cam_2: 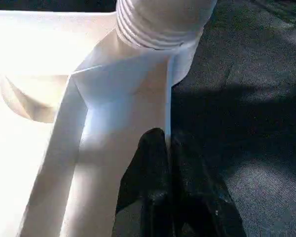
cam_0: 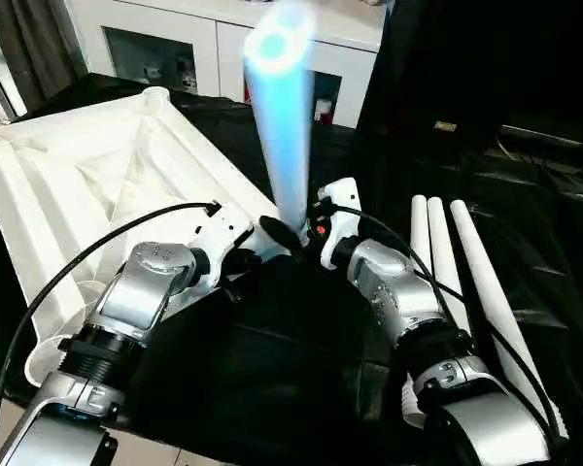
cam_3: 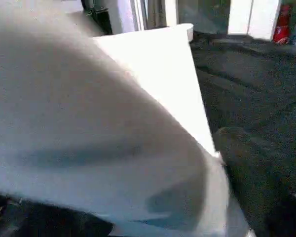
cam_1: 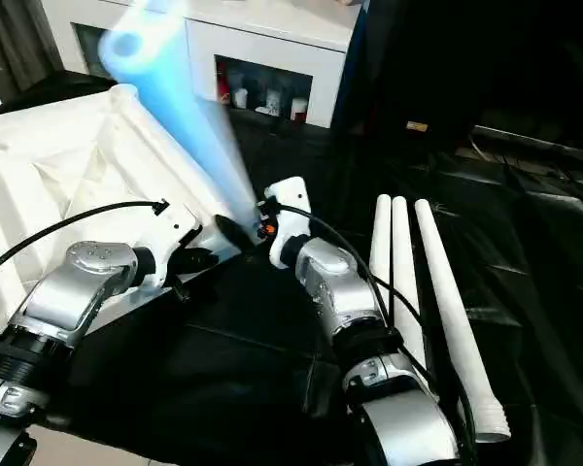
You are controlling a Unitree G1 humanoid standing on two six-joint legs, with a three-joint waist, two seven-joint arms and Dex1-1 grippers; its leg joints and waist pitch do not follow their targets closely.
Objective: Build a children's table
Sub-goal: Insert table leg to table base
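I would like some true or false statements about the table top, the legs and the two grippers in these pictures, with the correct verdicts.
1. One leg stands upright at a corner of the table top. True.
2. Four legs lie on the black cloth. False: three spare legs lie there, side by side.
3. The left gripper is shut on the table top's rim. True.
4. The table top is black. False: it is white.
5. A white cabinet stands behind. True.

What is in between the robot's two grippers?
In the left eye view, a long white tapered tube leg stands upright between the left gripper and the right gripper, its foot at a corner of the white plastic tabletop.
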